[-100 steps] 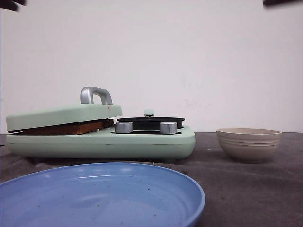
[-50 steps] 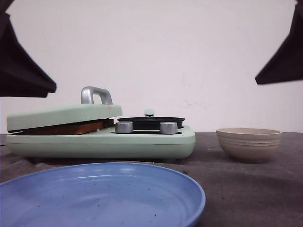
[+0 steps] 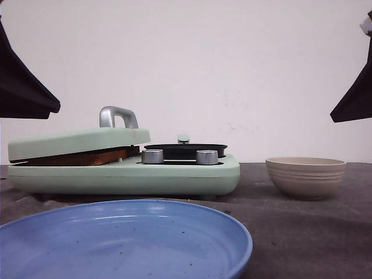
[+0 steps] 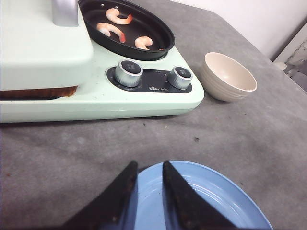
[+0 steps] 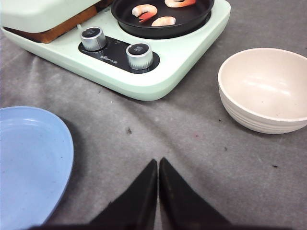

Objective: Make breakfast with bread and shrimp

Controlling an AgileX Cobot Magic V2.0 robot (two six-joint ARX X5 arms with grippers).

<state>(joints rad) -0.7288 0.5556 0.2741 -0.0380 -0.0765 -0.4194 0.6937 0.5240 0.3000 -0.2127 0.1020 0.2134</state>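
Looking forward, we see a mint-green breakfast maker (image 3: 125,174) on the grey tabletop (image 3: 302,232), its lid (image 3: 78,142) lowered over a brown edge of bread (image 3: 78,158) and its grey handle (image 3: 118,116) standing up; a black pan (image 3: 185,151) sits behind two silver knobs (image 3: 152,156). A beige ribbed bowl (image 3: 306,176) stands to the right, apart from the appliance, and a blue plate (image 3: 125,244) fills the near foreground. Dark parts of the arms intrude at the upper left and upper right edges, well above everything. From the left wrist, our left fingers (image 4: 146,191) hang slightly parted and hold nothing, their tips over the plate's (image 4: 211,191) far rim; the tabletop lies between them and the appliance (image 4: 96,96). Three pink shrimp (image 4: 111,29) lie in the pan (image 4: 129,28), well apart from these fingers, and the bread (image 4: 38,92) shows only as a toasted strip under the lid. From the right wrist, our right fingers (image 5: 157,191) are pressed together with nothing between them, over bare tabletop between the plate (image 5: 29,158) and the bowl (image 5: 266,91). The shrimp (image 5: 144,10) rest in the pan (image 5: 163,19), well apart from the tips, past the knobs (image 5: 139,55), and the bread (image 5: 62,28) peeks from beneath the lid.
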